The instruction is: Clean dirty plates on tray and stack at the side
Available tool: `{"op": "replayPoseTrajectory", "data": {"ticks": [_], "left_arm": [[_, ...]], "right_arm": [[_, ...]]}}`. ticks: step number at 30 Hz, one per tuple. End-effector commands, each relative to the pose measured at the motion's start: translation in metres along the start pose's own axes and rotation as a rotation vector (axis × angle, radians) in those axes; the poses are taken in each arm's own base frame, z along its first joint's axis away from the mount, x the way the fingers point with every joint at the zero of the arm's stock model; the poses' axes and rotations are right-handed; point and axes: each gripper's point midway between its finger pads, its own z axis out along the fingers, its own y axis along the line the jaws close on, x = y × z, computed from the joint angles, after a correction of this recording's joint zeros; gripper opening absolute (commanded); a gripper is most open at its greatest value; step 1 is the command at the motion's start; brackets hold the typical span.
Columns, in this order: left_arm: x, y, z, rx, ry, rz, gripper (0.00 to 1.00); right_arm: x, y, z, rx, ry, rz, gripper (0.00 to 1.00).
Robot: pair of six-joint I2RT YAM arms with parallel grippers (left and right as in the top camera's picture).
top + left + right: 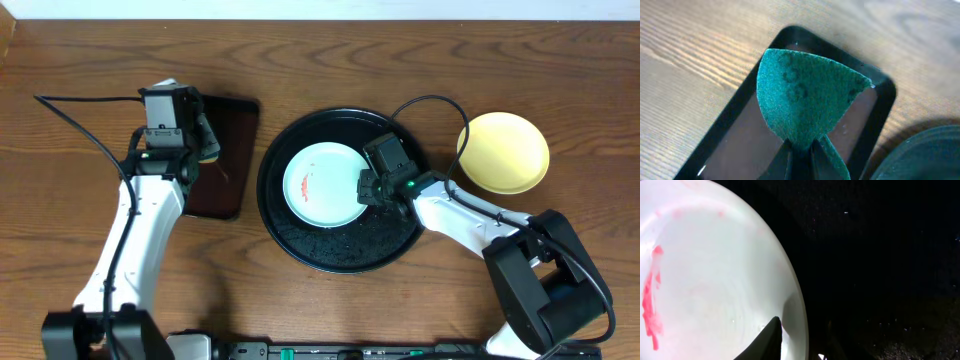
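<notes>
A pale bluish-white plate [320,185] with a red smear [650,305] on its left side lies in the round black tray [300,250]. My right gripper [366,190] sits at the plate's right rim. One finger [771,337] rests on the plate's inside [715,280] and the other is outside the rim, but the jaws are not shut on it. A yellow plate [503,152] lies on the table right of the tray. My left gripper [207,140] hangs over the small rectangular tray, shut on a folded teal sponge [805,95].
The dark rectangular tray [228,170] lies left of the round tray, and its glossy floor [735,150] shows under the sponge. The round tray's wet surface [880,255] is speckled with droplets. Cables run from both arms across the wooden table.
</notes>
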Motion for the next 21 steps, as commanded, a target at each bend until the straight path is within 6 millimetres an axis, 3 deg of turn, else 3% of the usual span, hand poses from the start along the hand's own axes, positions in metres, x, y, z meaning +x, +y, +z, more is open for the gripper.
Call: {"op": "replayPoseTrajectory", "data": {"ticks": [1, 3, 6, 10, 13, 16, 21], "left_arm": [[0.019, 0.006, 0.029, -0.046, 0.084, 0.032, 0.08], [0.024, 0.006, 0.034, -0.052, 0.102, 0.035, 0.07], [0.013, 0.004, 0.025, -0.042, 0.072, 0.029, 0.07], [-0.02, -0.001, -0.016, 0.004, -0.055, 0.005, 0.07], [-0.03, -0.003, -0.036, 0.031, -0.101, -0.004, 0.08], [-0.022, -0.006, -0.035, 0.056, -0.067, -0.002, 0.07], [0.004, -0.038, -0.04, 0.243, 0.057, 0.015, 0.07]], "right_arm": [[-0.001, -0.011, 0.004, 0.044, -0.001, -0.002, 0.27], [-0.001, -0.011, 0.004, 0.044, 0.0, -0.002, 0.27], [0.0, -0.012, 0.004, 0.046, 0.002, -0.002, 0.26], [0.0, -0.012, 0.004, 0.046, 0.002, -0.002, 0.26], [-0.001, -0.011, 0.004, 0.044, 0.0, -0.002, 0.26], [-0.002, -0.011, 0.004, 0.041, -0.004, -0.002, 0.27], [-0.002, -0.011, 0.004, 0.042, -0.004, -0.002, 0.27]]}}
